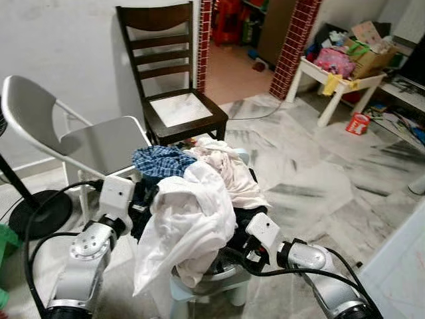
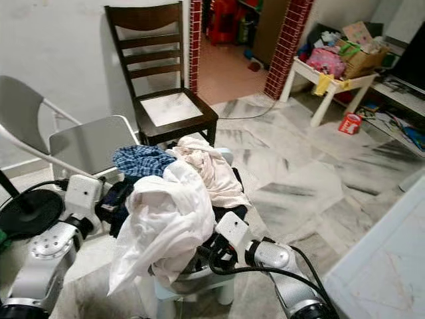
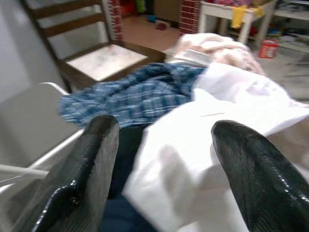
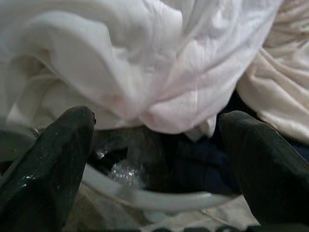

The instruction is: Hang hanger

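I see both grippers flanking the laundry pile (image 1: 192, 199): left gripper (image 3: 164, 164) at 9 o'clock, right gripper (image 4: 159, 159) at 4 o'clock, fingers spread, pinching nothing.

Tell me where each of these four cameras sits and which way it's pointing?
Left eye view: on the head, looking down at the heaped pile of clothes; both silver arms show.
Right eye view: beside it, same scene, slightly shifted.
Left wrist view: on the left arm, looking along the open left tool at the blue checked shirt.
Right wrist view: on the right arm, looking along the open right tool at the white crumpled garment.
All share the pile.
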You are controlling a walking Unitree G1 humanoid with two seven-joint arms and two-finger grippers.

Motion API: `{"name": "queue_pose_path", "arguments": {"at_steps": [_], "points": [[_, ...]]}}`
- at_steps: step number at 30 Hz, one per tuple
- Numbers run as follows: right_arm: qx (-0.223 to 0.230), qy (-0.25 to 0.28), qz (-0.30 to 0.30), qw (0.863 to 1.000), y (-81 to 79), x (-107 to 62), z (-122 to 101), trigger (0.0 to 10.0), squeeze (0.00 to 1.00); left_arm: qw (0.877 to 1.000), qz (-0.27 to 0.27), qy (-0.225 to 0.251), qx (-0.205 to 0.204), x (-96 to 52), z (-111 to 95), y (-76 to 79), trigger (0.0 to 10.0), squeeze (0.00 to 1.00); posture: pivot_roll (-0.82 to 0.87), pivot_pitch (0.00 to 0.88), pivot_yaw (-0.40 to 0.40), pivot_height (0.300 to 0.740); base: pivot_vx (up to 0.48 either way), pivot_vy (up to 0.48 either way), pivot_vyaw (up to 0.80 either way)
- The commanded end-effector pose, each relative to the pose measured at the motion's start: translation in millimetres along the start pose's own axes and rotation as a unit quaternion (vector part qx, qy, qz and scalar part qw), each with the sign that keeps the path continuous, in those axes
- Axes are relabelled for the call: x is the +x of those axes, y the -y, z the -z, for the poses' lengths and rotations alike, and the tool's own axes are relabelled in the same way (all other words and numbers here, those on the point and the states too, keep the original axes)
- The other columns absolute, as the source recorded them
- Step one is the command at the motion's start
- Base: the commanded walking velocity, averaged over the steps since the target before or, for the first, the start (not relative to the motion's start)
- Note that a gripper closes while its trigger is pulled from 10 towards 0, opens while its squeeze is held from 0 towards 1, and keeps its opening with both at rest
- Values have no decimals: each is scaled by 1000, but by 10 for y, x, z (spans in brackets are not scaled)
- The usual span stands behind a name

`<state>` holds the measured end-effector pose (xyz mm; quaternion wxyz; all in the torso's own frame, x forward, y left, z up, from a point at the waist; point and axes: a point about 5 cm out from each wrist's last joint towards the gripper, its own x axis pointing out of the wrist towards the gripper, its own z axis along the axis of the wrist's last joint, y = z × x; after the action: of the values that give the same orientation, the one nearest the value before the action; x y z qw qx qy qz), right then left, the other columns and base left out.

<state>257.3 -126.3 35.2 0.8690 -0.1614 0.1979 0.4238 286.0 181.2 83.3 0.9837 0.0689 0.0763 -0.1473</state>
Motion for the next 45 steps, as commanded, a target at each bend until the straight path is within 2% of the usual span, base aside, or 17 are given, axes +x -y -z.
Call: {"name": "queue_pose_path", "arguments": {"at_steps": [1,5,10,11,12,14,17,22,25,30,31,32,34,37,39,43,45], "points": [[-2,4,9,1000,10,-23,-41,10000,0,1000,15,1,11,58,-10,43,10000,1000,-31,79,-27,740,0,0,0],[-3,6,9,1000,-5,-16,-54,10000,0,999,30,4,18,111,-40,117,10000,1000,-33,80,-23,740,0,0,0],[-4,8,12,1000,-6,-30,-62,10000,0,999,29,5,22,146,-49,105,10000,1000,-38,81,-23,740,0,0,0],[-4,8,15,1000,-4,-38,-64,10000,0,999,36,10,28,147,-70,110,10000,965,-39,81,-23,740,0,0,0],[-4,8,16,1000,-1,-39,-67,10000,0,998,44,13,35,144,-87,124,10000,714,-38,81,-23,740,0,0,0],[-4,7,17,1000,6,-37,-71,10000,0,997,56,19,46,133,-121,158,10000,0,-37,80,-23,740,0,0,0],[-5,7,19,1000,15,-29,-77,10000,0,995,72,31,69,84,-182,234,10000,0,-36,80,-22,740,0,0,0],[-5,8,20,1000,13,-29,-77,10000,0,994,76,41,71,-51,-188,353,10000,0,-31,81,-22,740,0,0,0],[-4,6,19,1000,10,-26,-65,10000,0,995,74,31,61,-162,-86,432,10000,0,-26,82,-25,740,0,0,0],[-5,5,17,1000,5,-26,-66,10000,0,996,64,9,58,-205,49,408,10000,0,-24,82,-29,740,0,0,0],[-5,4,16,1000,16,-19,-70,10000,0,997,42,-15,69,-221,173,290,10000,0,-25,83,-31,740,0,0,0],[-5,4,16,1000,16,-19,-70,10000,0,997,42,-15,69,-221,173,290,10000,0,-25,83,-31,740,0,0,0],[-5,2,17,1000,23,-24,-63,10000,0,996,1,-47,73,-228,301,5,10000,0,-26,83,-34,740,0,0,0],[-5,1,16,1000,12,-31,-53,10000,0,995,-11,-68,76,-228,330,-134,10000,0,-29,85,-34,740,0,0,0],[-5,1,16,1000,9,-31,-51,10000,0,994,-14,-72,77,-226,330,-158,10000,0,-29,85,-34,740,0,0,0],[-4,2,17,1000,1,-30,-57,10000,0,992,-21,-90,85,-162,358,-308,10000,0,-39,90,-30,740,0,0,0],[-2,4,20,1000,-6,-33,-55,10000,0,992,-28,-91,85,-124,354,-385,1922,0,-43,93,-28,740,0,0,0]]}}
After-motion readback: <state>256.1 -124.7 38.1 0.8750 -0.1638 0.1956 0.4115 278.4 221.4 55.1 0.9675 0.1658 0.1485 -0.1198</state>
